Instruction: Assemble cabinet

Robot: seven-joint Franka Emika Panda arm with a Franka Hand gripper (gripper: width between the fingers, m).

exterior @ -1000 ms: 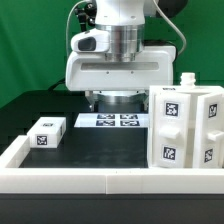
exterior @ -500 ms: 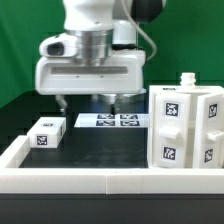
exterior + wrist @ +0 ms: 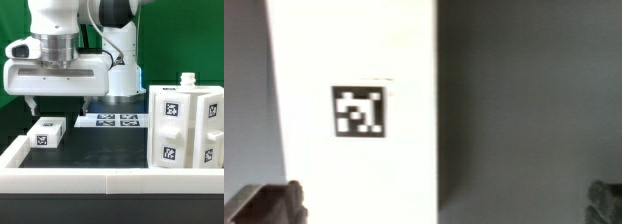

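1. One large white cabinet body (image 3: 185,125) stood upright on the dark counter (image 3: 105,145) at the exterior view's right. It was boxy, with stepped faces and a small knob on its top.
2. A small white block (image 3: 47,132) lay well apart from it at the exterior view's left, close to the low white rim (image 3: 100,180) that edged the counter.
3. The labels we saw were square black-and-white tags. There were several on the cabinet body's two visible faces, and the small block bore them on its top and front. We could make out no letters or words in their patterns.
4. The marker board (image 3: 115,121) lay flat at the back of the counter, between the block and the cabinet body, and showed its own two rows of tags.
5. The tool (image 3: 58,105) hung above the small block without touching it. Its two dark fingers (image 3: 30,104) were spread wide and it held nothing.
6. In the wrist view, a long white face with a single tag filled one side and grey counter filled the other. The two fingertips (image 3: 269,205) showed far apart at the frame's edge.
7. The arm's broad white head hid part of the green backdrop (image 3: 15,50) behind it. The front rim cut off the foot of the cabinet body.
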